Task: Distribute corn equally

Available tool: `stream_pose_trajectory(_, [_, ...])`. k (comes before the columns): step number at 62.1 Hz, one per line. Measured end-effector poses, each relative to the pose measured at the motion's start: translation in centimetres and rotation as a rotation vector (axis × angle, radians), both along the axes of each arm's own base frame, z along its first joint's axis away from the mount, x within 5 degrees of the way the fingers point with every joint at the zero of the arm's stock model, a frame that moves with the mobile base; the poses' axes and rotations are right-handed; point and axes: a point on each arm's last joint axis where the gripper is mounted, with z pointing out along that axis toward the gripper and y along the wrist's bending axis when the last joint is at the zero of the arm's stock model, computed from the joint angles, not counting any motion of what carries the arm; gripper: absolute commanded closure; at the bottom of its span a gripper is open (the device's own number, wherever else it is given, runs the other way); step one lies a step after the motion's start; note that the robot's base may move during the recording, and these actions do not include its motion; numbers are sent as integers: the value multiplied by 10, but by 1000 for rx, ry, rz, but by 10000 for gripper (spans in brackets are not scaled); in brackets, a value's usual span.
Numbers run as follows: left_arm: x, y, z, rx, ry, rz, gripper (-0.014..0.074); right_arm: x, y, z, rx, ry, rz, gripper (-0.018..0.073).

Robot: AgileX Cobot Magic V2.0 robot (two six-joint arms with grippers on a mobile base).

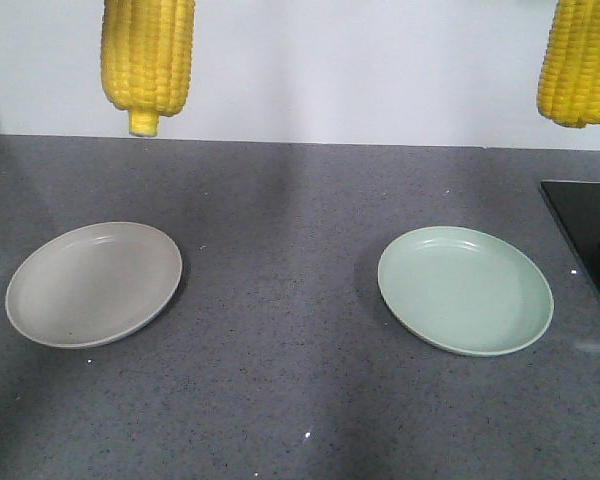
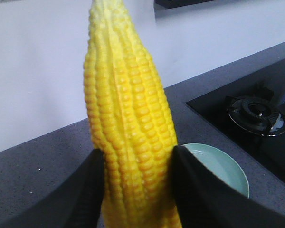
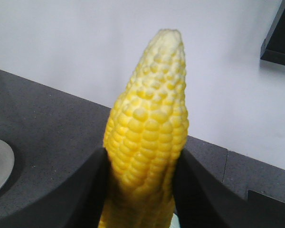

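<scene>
Two bright yellow husked corn cobs are seen hanging above the dark grey speckled stone table (image 1: pixel 280 300) in the front view, both cut off by the top edge, so the arms holding them are hidden. The left cob (image 1: pixel 148 60) hangs at 11 o'clock, over the far side of the round grey plate (image 1: pixel 93 284); the right cob (image 1: pixel 580 62) hangs at 2 o'clock, beyond the round pale green plate (image 1: pixel 466 289). Both plates are empty.

In the left wrist view, the left gripper (image 2: pixel 137 190) is closed around its cob, the black fingers (image 2: pixel 80 194) pressed against either side of it. In the right wrist view, the right gripper (image 3: pixel 142 190) is likewise clamped on its cob, the fingers (image 3: pixel 204 199) touching both flanks.

A black glass hob (image 1: pixel 590 235) is cut off at 3 o'clock. No further cobs are visible, and no writing can be read.
</scene>
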Motion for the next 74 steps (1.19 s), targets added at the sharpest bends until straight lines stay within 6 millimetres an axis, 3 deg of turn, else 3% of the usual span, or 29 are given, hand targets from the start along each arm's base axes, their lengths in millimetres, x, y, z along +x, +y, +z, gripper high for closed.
stream_pose_trajectory(74, [0, 0, 0, -1, -1, 0, 603, 0, 0, 0, 0, -2, 0, 564])
